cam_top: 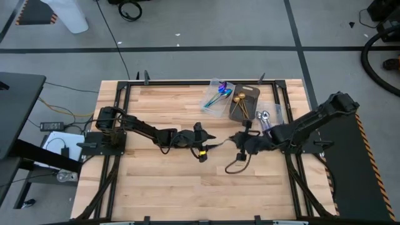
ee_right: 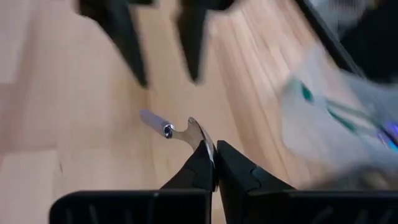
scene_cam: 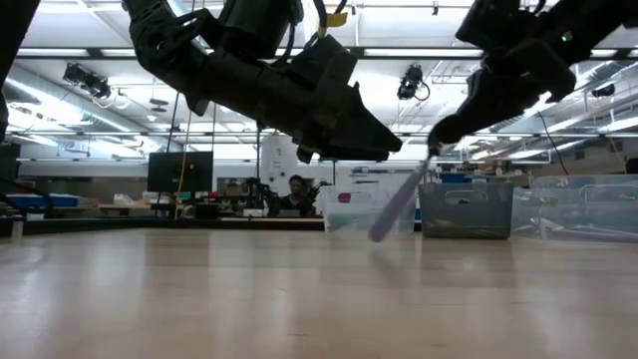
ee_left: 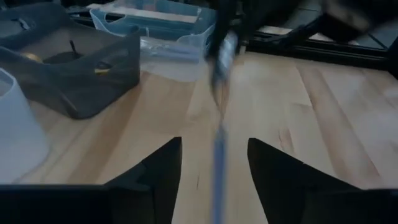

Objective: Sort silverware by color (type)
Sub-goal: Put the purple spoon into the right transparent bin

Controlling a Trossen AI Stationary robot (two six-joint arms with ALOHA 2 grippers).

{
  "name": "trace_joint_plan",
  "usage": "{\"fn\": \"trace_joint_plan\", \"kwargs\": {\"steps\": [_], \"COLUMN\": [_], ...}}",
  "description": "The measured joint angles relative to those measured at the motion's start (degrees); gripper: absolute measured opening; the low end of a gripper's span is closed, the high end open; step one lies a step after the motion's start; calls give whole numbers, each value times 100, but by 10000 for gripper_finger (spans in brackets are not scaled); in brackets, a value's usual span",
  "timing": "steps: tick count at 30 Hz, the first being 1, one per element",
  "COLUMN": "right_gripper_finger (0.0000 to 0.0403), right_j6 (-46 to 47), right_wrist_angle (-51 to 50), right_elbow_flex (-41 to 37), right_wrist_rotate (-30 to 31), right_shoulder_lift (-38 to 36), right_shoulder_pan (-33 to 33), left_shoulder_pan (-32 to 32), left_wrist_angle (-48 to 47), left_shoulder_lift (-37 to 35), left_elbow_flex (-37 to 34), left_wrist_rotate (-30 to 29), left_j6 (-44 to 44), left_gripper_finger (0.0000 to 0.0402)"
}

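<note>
Two dark arms reach toward each other over the wooden table (cam_top: 162, 187). The left gripper (cam_top: 208, 139) hangs with fingers partly open, empty. Facing it, the right gripper (ee_right: 214, 163) is pinched on a silver spoon (ee_right: 180, 130), held clear of the tabletop. Behind stand a clear tray (cam_top: 215, 97) of iridescent spoons (cam_top: 219, 95) and a dark bin (cam_top: 245, 103) of gold spoons (cam_top: 240, 100).

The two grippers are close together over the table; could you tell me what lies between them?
A silver spoon held by the right gripper, its free end toward the open left gripper; otherwise bare wooden table, in both wrist views.
</note>
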Motion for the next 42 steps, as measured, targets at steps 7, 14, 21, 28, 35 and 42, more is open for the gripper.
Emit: {"fn": "trace_joint_plan", "kwargs": {"steps": [7, 14, 21, 28, 35, 42], "right_gripper_finger": [16, 16, 16, 18, 18, 18], "right_j6": [773, 1110, 1322, 1066, 589, 90], "right_wrist_angle": [-2560, -4394, -5969, -7411, -7995, -8018], "right_elbow_flex": [793, 1730, 2528, 3300, 3444, 3435], "right_wrist_rotate": [-753, -1467, -2222, -2870, -3299, -3214], "right_shoulder_lift": [-616, -876, -698, -662, -652, -450], "right_shoulder_pan": [-532, -1189, -1858, -2405, -3153, -3941], "left_shoulder_pan": [0, 7, -10, -39, -39, -37], "left_wrist_angle": [-20, -66, -107, -176, -205, -261], "left_shoulder_lift": [0, 0, 0, 0, 0, 0], "left_elbow_flex": [0, 0, 0, 0, 0, 0], "left_wrist_rotate": [5, 141, 531, 531, 529, 529], "left_j6": [-234, -858, -1077, -1072, -1068, -1068], "left_gripper_finger": [183, 183, 183, 183, 183, 183]}}
